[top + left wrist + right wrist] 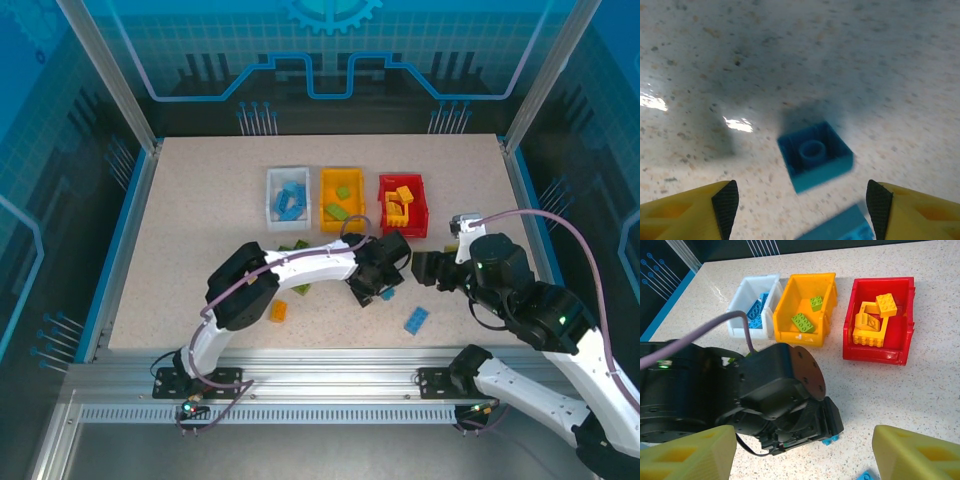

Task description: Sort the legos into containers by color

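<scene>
**Both jaws wide, a blue brick under my left**

My left gripper (802, 202) hangs low over the table (880, 60) with its fingers spread wide and nothing between them. Just ahead of the fingertips lies a small blue brick (815, 155), hollow side up, touching neither pad. A second blue brick (845, 227) peeks in at the lower edge, between the fingers.

My right gripper (805, 460) is spread wide too and empty, pointed at my left wrist (which blocks much of its sight).

Beyond stand the three bins in a row, side by side. The white bin (745, 295) holds blue bricks (757, 312), the yellow-orange bin (795, 295) holds two green bricks (802, 322), and the red bin (900, 335) holds yellow pieces (867, 322), one of them an open frame.

From above, a loose blue brick (417, 320) lies near the front edge, and an orange brick (279, 311) sits beside my left arm.
</scene>
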Tool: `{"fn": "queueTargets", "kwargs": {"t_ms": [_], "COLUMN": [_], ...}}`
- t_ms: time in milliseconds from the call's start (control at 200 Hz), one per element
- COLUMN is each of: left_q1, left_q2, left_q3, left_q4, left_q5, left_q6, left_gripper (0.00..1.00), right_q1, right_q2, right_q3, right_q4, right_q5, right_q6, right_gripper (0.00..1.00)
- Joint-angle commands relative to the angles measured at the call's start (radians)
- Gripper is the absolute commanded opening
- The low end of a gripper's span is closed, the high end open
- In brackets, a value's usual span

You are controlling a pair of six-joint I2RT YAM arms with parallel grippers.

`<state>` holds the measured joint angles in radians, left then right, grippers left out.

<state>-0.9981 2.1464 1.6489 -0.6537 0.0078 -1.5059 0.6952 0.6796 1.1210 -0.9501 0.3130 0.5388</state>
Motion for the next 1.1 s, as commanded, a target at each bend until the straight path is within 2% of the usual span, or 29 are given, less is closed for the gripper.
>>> {"fn": "queueTargets", "kwargs": {"t_ms": [0,125,335,445,595,690,825,930,1095], "left_q1": [0.013,0.018,0.018,0.022,0.067,0.134,0.274,0.401,0.569], "left_q2": [0.043,0.083,0.046,-0.039,-0.221,-0.347,-0.450,-0.448,-0.347], "left_q3": [0.050,0.076,0.021,-0.043,-0.153,-0.227,-0.232,-0.185,-0.102], "left_q4": [-0.002,0.027,0.059,0.077,0.066,0.055,-0.034,-0.090,-0.039], "left_q5": [0.036,0.052,0.034,-0.018,-0.110,-0.141,-0.191,-0.213,-0.231], "left_q6": [-0.042,-0.043,-0.044,-0.031,0.034,0.128,0.344,0.515,0.738], "left_gripper": [0.69,0.60,0.32,0.25,0.21,0.21,0.21,0.21,0.21], "right_q1": [0.014,0.014,0.014,0.014,0.015,0.016,0.047,0.097,0.164], "right_q2": [-0.008,-0.008,-0.006,-0.005,0.026,0.084,0.188,0.300,0.483], "right_q3": [-0.023,-0.033,-0.045,-0.055,-0.069,-0.086,-0.119,-0.109,-0.037], "right_q4": [0.005,0.014,0.015,0.030,0.073,0.127,0.260,0.368,0.540], "right_q5": [-0.013,-0.018,-0.016,-0.027,-0.087,-0.159,-0.225,-0.232,-0.224], "right_q6": [0.016,0.024,0.028,0.030,0.010,-0.002,0.007,0.010,0.022], "right_gripper": [0.73,0.72,0.72,0.72,0.71,0.70,0.69,0.68,0.67]}}
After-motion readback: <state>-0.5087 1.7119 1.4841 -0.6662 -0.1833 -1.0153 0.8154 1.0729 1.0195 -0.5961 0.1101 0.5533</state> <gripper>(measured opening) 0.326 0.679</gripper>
